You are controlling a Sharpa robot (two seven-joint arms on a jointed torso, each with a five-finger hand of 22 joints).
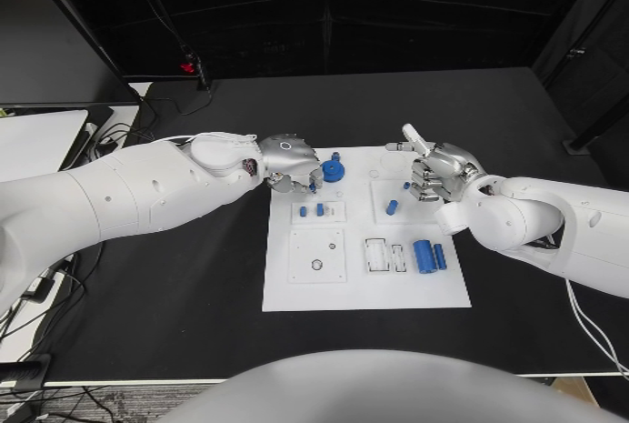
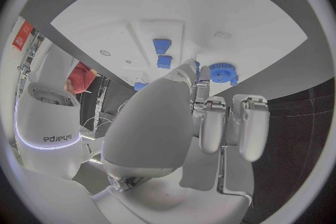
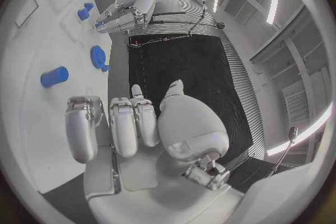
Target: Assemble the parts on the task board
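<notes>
Left hand (image 1: 287, 161) fingers pinch a small blue part (image 1: 312, 180); right hand (image 1: 438, 171) fingers curled, empty.

You have: white task board (image 1: 361, 291); blue parts (image 1: 424, 256) on it; silver hands; black table (image 1: 157, 323).

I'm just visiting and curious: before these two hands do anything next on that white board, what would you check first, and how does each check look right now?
1. Left hand holding a part: cannot tell; a small blue piece shows at its fingertips.
2. Right hand empty: ok, fingers curled, nothing in them.
3. Blue gear seated on the task board: ok, near the far edge.
4. Two blue cylinders lying untouched near the right edge: ok.
5. Hands apart from each other: ok.
</notes>
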